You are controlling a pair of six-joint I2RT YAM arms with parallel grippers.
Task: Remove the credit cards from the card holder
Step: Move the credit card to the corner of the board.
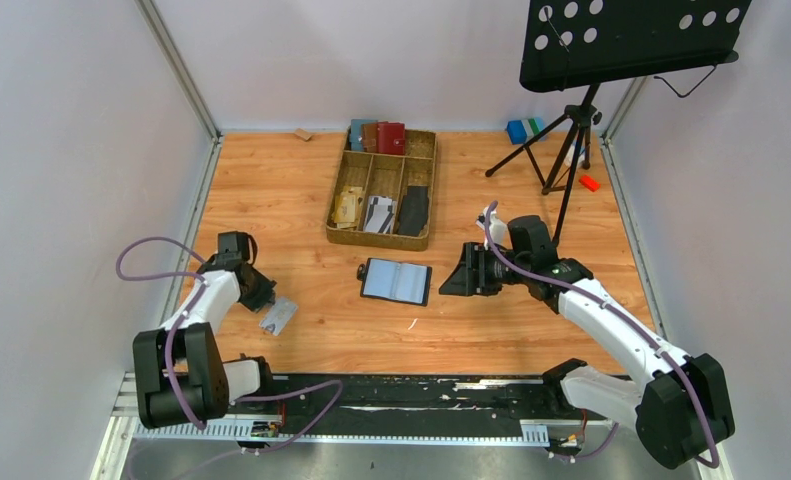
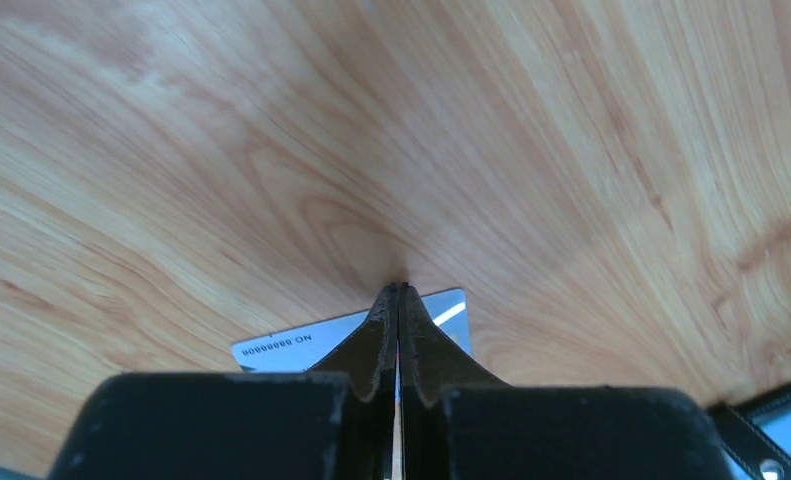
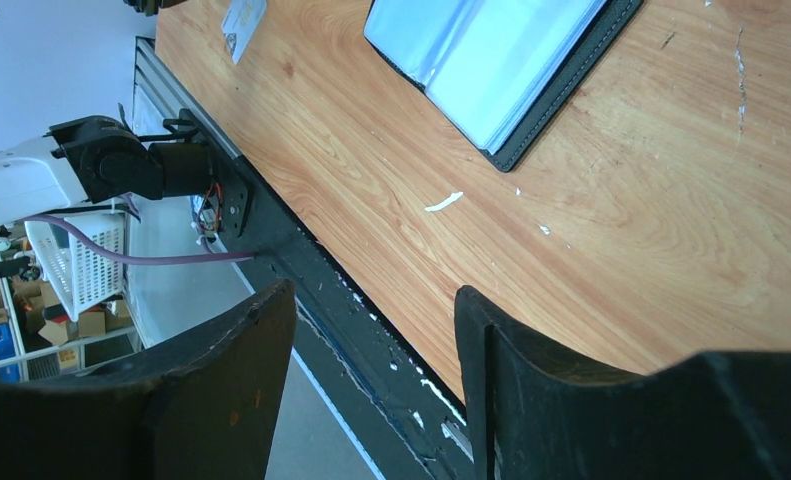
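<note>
Left tool [image 1: 263, 297]: jaws closed tight, tips meeting over the far edge of the card.
Card [image 2: 291, 348]: light grey, flat on the counter [image 1: 271, 190] near its left side. The print starts "NO", followed by a row of digits too small to read for sure.
Card holder [image 1: 396, 281]: black, lying open mid-counter with its grey-blue sleeves up, well apart from the card.
Right tool [image 1: 463, 272]: jaws wide and empty, just right of the card holder.
Tray [image 1: 331, 215]: woven, behind the card holder, with red, brown and blue wallets [image 1: 391, 137] standing in its back row.
</note>
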